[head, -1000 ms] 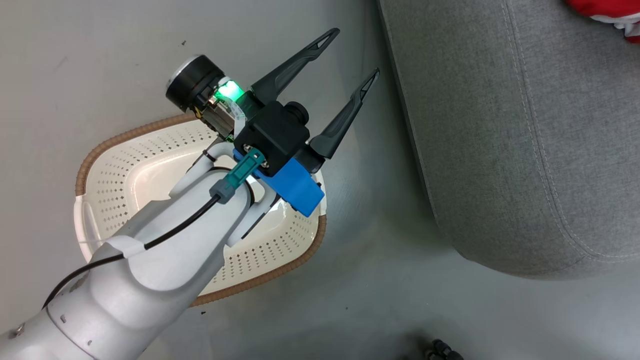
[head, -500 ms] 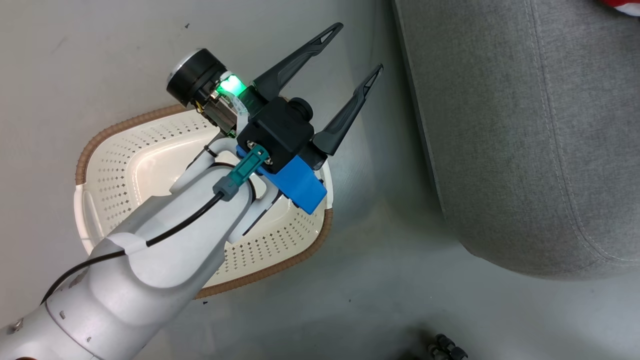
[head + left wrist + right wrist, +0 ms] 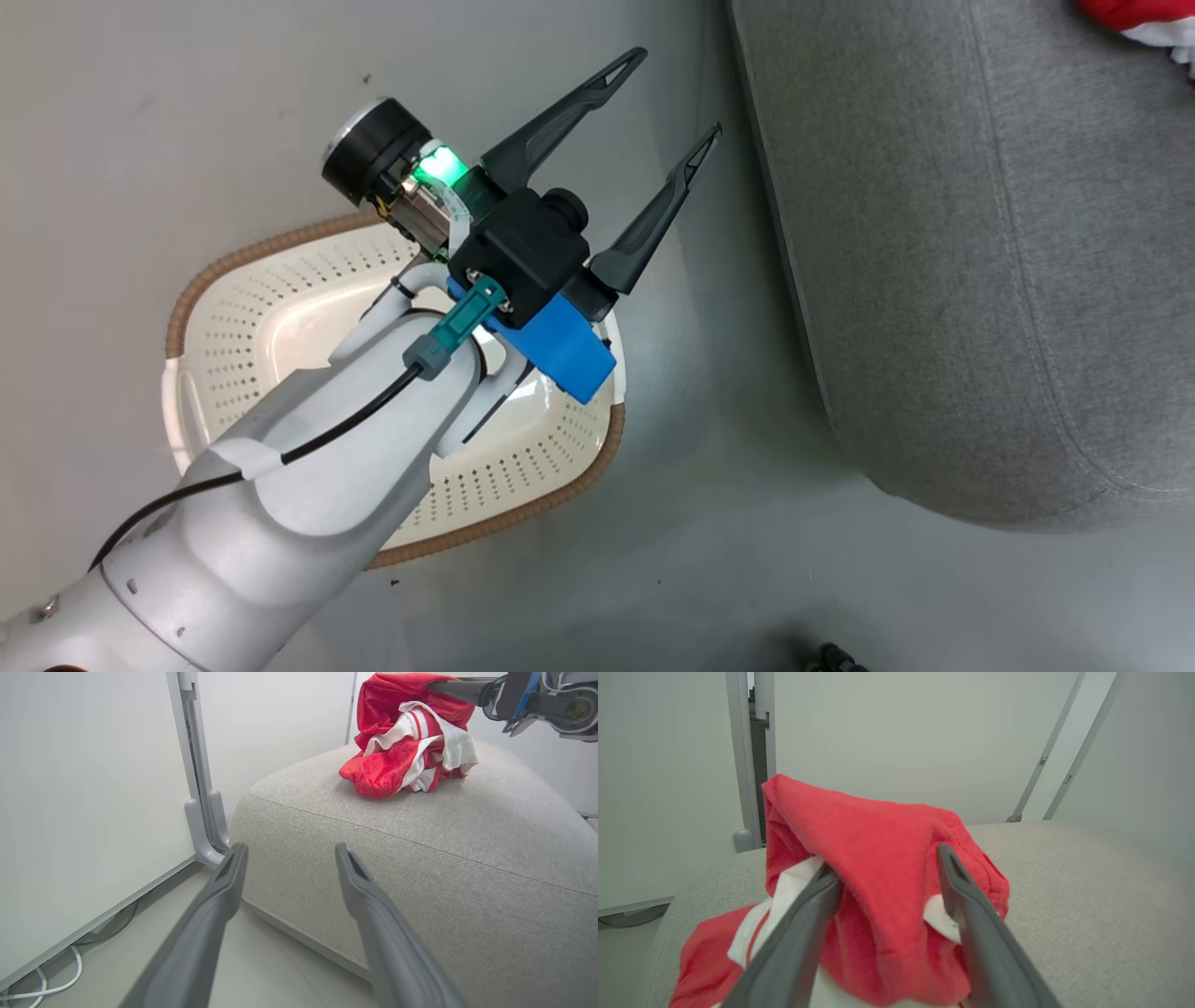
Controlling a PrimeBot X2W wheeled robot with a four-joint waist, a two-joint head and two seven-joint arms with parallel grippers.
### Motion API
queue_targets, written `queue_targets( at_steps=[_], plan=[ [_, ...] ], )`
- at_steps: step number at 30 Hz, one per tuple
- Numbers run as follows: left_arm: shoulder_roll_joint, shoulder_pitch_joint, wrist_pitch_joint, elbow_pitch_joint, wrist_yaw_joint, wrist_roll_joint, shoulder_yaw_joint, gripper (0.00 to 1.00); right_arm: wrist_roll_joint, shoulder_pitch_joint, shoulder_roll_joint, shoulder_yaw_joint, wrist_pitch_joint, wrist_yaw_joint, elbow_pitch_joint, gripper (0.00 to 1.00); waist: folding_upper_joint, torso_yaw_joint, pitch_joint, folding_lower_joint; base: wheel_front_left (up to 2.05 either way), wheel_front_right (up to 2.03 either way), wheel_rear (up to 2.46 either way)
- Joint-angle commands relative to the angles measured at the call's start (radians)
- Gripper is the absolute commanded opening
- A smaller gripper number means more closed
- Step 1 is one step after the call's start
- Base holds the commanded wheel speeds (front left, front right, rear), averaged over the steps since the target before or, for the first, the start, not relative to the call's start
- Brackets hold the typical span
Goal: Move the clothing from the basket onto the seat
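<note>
Dark long fingers of right gripper stand spread, grip released; a few seconds ago they were clamped, so the drop has just been made

Peak of the red-and-white bundle of soft clothing stands between the two fingers, and cloth seems to touch both, so the gripper is not yet clear of it

Bundle rests on top of the large grey fabric-upholstered seat, well in from its rounded edge

Left gripper is also spread, holding nothing, over the floor between seat and the cream perforated plastic basket with brown woven-look rim

Basket: what shows past the left forearm is bare; the part under the arm is hidden

Head view has shifted a little as a whole; basket and seat themselves not judged moved

Judgement: transfer looks near done. Right gripper should back straight off, or fabric may snag a finger and drag
</note>
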Motion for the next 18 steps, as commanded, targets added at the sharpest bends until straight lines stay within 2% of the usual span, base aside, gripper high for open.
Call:
queue_targets(
  at_steps=[1, 10, 18],
  plan=[
    [-0.003, 0.011, -0.012, 0.008, 0.007, -0.007, 0.002, 1.00, -0.007, 0.033, 0.010, 0.001, -0.004, 0.001, -0.032, 1.00, 0.0000, 0.004, -0.028, 0.0000, 0.00, 0.00, 0.00],
    [-0.019, 0.078, -0.049, 0.036, 0.030, -0.031, 0.027, 1.00, -0.038, 0.201, 0.056, 0.022, -0.004, 0.001, -0.200, 1.00, 0.0000, 0.023, -0.148, 0.0000, 0.00, 0.00, 0.00],
    [-0.030, 0.187, -0.055, 0.000, 0.064, -0.030, 0.110, 1.00, -0.048, 0.324, 0.101, 0.107, -0.004, 0.001, -0.320, 1.00, 0.0000, 0.060, -0.262, 0.0000, 0.00, 0.00, 0.00]
  ],
)
